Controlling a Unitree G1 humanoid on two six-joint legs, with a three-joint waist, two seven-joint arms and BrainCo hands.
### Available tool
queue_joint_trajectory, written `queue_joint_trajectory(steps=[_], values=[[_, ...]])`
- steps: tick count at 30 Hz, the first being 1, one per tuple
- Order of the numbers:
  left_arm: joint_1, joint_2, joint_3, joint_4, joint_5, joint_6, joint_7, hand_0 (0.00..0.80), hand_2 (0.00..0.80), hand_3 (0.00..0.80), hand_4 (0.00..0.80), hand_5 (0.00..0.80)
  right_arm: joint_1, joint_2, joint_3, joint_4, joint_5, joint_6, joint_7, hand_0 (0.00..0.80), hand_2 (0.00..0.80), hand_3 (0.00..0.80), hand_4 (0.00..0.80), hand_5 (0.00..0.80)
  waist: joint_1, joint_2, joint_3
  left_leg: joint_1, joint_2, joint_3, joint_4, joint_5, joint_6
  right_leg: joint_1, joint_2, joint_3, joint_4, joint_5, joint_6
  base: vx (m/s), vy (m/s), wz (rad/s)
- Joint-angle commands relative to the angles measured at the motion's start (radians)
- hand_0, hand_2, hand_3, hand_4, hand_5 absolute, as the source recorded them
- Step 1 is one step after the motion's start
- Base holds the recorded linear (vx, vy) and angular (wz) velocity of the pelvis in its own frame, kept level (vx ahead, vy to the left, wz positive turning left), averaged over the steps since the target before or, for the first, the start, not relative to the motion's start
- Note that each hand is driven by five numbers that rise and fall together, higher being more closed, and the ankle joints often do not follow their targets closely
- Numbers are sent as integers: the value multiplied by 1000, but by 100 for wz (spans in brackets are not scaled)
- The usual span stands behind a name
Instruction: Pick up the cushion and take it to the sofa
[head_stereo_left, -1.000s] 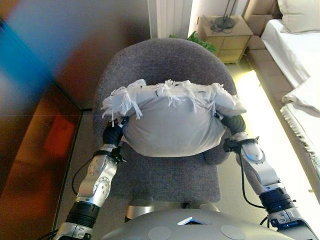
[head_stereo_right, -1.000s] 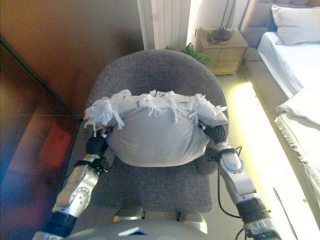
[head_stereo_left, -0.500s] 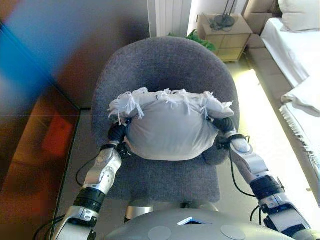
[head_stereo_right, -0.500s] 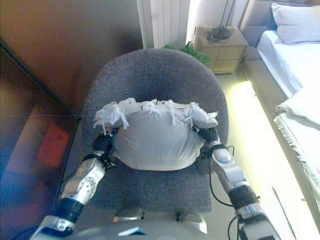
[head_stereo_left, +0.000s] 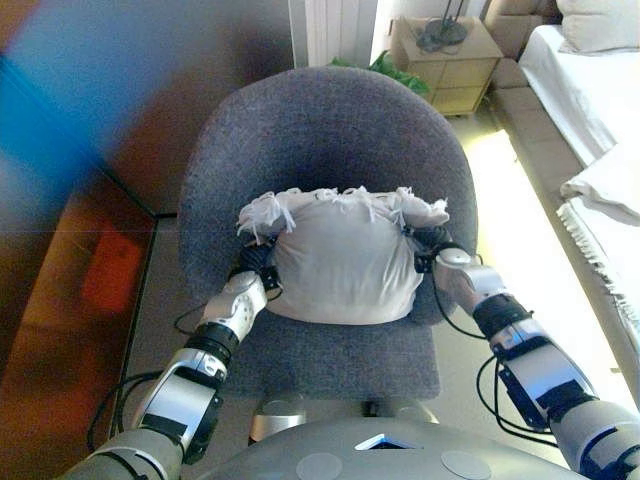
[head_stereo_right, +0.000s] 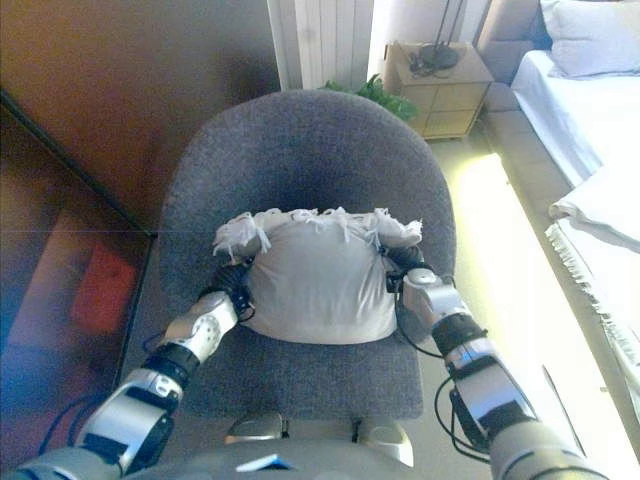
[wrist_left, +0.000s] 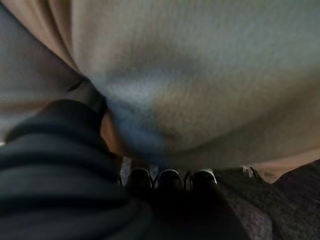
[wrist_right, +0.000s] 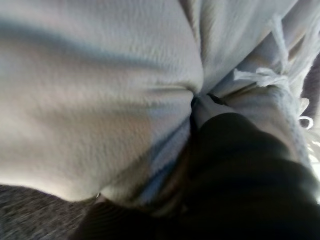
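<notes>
Cushion (head_stereo_left: 342, 262): pale grey-white, soft knit-like weave, plump and roughly rectangular, with a row of white yarn tassels along its far edge. It sits over the seat of a round-backed armchair (head_stereo_left: 320, 130) upholstered in coarse dark grey fabric, between the two hands; its long axis runs left to right across the seat, and the tasselled edge points toward the chair back. Left hand (head_stereo_left: 256, 266) is pressed into the cushion's left side, with the fabric bulging over it; the left wrist view shows dark fingertips (wrist_left: 169, 178) in a row under the cushion, but whether they are curled I cannot tell. Right hand (head_stereo_left: 432, 250) is pushed against the right side, just under the tassel corner; its fingers are buried in the cloth folds, so its state cannot be told. Behind the chair: a white ribbed radiator (head_stereo_left: 330, 25), a green leafy plant (head_stereo_left: 385, 68), and a light wooden bedside cabinet (head_stereo_left: 446, 60). A bed with white bedding (head_stereo_left: 590, 80) lies to the right. No legible writing.
</notes>
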Motion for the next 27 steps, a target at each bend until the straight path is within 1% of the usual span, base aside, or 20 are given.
queue_joint_trajectory(steps=[1, 5, 6, 7, 8, 9, 10, 13, 14, 15, 16, 17, 20, 24, 27], values=[[-286, -102, -75, 122, -76, 30, -33, 800, 800, 800, 800, 800, -254, 98, 19, 76, 110, -10, 30, 800, 800, 800, 800, 800, -7, -20, 44, 12, -8, 31, 1, -14, 2, 14, -74, -13, 3, 10, 71, -77, 25, 0], [-390, -100, -81, 244, -77, 43, -43, 800, 800, 800, 800, 800, -345, 98, 21, 228, 112, -23, 68, 800, 800, 800, 800, 800, -12, -14, 68, -1, -10, 29, 1, -9, -1, 2, -73, -12, 3, 12, 69, -69, 31, 1], [-423, -103, -78, 284, -104, 62, -49, 800, 800, 800, 800, 800, -376, 98, 18, 274, 100, -27, 79, 800, 800, 800, 800, 800, -15, -11, 75, -7, -11, 29, 1, -8, -1, -4, -73, -10, 3, 12, 68, -68, 45, 3], [-443, -106, -78, 315, -119, 85, -60, 624, 624, 624, 624, 624, -396, 96, 20, 300, 95, -25, 88, 800, 800, 800, 800, 800, -17, -8, 81, -12, -12, 28, 1, -7, -1, -9, -73, -8, 3, 13, 68, -74, 40, 2], [-462, -108, -79, 349, -132, 104, -77, 424, 424, 424, 424, 424, -417, 95, 21, 320, 94, -19, 95, 800, 800, 800, 800, 800, -19, -6, 89, -19, -13, 28, 1, -5, -2, -16, -73, -6, 3, 14, 68, -89, 32, 2], [-483, -109, -81, 381, -137, 115, -91, 66, 66, 66, 66, 66, -437, 94, 23, 344, 91, -15, 105, 800, 800, 800, 800, 800, -22, -4, 99, -26, -13, 27, 1, -1, -3, -23, -74, -4, 3, 17, 68, -98, 27, 2], [-504, -108, -83, 410, -143, 128, -104, 0, 0, 0, 0, 0, -455, 91, 26, 368, 90, -9, 118, 800, 800, 800, 800, 800, -24, -2, 108, -33, -14, 25, 1, 2, -3, -30, -74, -2, 3, 20, 68, -83, 23, 4], [-564, -98, -92, 486, -157, 162, -123, 0, 0, 0, 0, 0, -508, 78, 31, 444, 88, 11, 124, 800, 800, 800, 800, 800, -33, 3, 136, -51, -16, 25, 1, 11, -6, -48, -77, 2, 3, 28, 69, -67, 40, 6], [-580, -96, -95, 503, -165, 170, -119, 0, 0, 0, 0, 0, -522, 75, 34, 460, 88, 14, 123, 787, 787, 787, 787, 787, -35, 5, 145, -56, -16, 25, 1, 14, -7, -52, -77, 4, 3, 31, 69, -34, 42, 3], [-594, -94, -96, 515, -175, 175, -108, 0, 0, 0, 0, 0, -535, 74, 36, 471, 92, 17, 120, 467, 467, 467, 467, 467, -37, 6, 152, -60, -16, 25, 1, 16, -7, -57, -78, 6, 4, 33, 69, -34, 40, 0], [-610, -89, -96, 529, -182, 173, -110, 0, 0, 0, 0, 0, -548, 72, 37, 481, 95, 14, 119, 53, 53, 53, 53, 53, -40, 8, 159, -64, -17, 25, 1, 19, -9, -62, -78, 7, 5, 35, 70, -33, 51, 1], [-630, -79, -93, 542, -185, 164, -112, 0, 0, 0, 0, 0, -564, 64, 36, 492, 94, 7, 118, 0, 0, 0, 0, 0, -43, 10, 169, -69, -17, 27, 1, 22, -11, -68, -79, 8, 6, 38, 70, -40, 56, 2], [-665, -58, -104, 542, -178, 150, -125, 0, 0, 0, 0, 0, -587, 47, 35, 491, 84, -28, 107, 0, 0, 0, 0, 0, -49, 13, 196, -86, -17, 29, 1, 28, -13, -86, -82, 11, 9, 43, 69, -48, 41, 0], [-668, -22, -122, 495, -168, 112, -120, 0, 0, 0, 0, 0, -590, 11, 37, 472, 90, -78, 81, 0, 0, 0, 0, 0, -49, 14, 226, -103, -18, 27, 1, 33, -15, -104, -87, 6, 12, 49, 73, -44, 19, 4], [-670, 4, -122, 471, -172, 96, -113, 0, 0, 0, 0, 0, -590, -22, 29, 456, 91, -134, 81, 0, 0, 0, 0, 0, -48, 13, 244, -114, -19, 28, 1, 36, -18, -115, -91, -1, 14, 50, 75, -34, 11, 1]])
